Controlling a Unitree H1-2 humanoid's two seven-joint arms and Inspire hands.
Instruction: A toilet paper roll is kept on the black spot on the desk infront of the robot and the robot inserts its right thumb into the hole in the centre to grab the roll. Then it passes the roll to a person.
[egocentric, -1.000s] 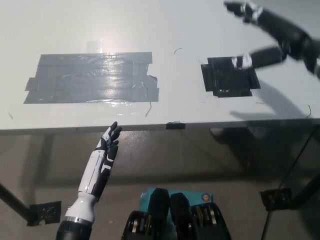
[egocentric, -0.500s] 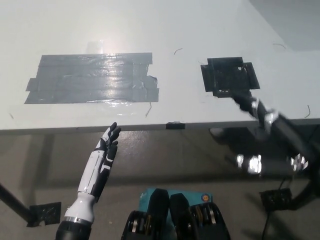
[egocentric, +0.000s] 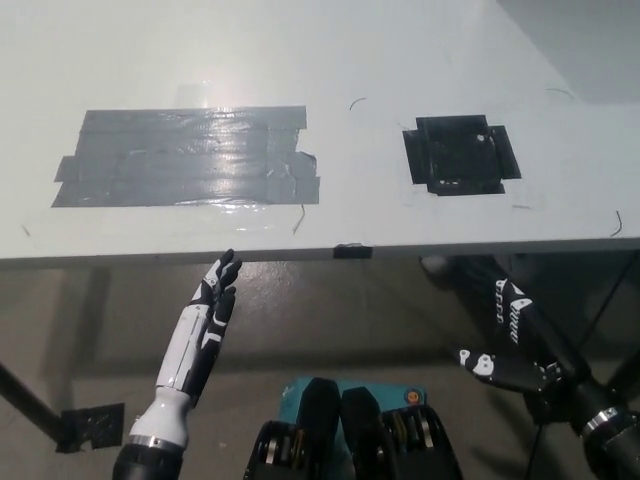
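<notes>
Since 1 s ago the black right hand (egocentric: 510, 345) has come down off the desk (egocentric: 400, 60): it was up at the 1–2 o'clock corner over the tabletop, dropped past the desk's near edge half a sec ago, and now sits below the edge at approx 4–5 o'clock. The white left hand (egocentric: 205, 325) hasn't shifted; desk markings are the same too.

Nearest, at 7 o'clock: left hand resting below the desk edge, fingers out straight and close together, pointing up toward the edge, holding nothing. Its forearm runs down to the bottom of the frame and is cut off there.

At 4–5 o'clock: right hand, dark on a dark floor, so hard to read. Fingers look spread apart, nothing in them; wrist and forearm run out at the bottom-right corner.

Farther, on the desk: 1 black spot (egocentric: 460, 155) of tape at 1 o'clock, bare. 1 bigger grey tape patch (egocentric: 185, 157) at 10–11 o'clock, glare across it blurs the strip edges. A small dark tab (egocentric: 351, 249) on the near edge, approx centre; can't tell what it is.

Toilet paper roll: not visible anywhere in view, no person visible either. Count: 2 hands, 2 tape patches, 0 rolls.
</notes>
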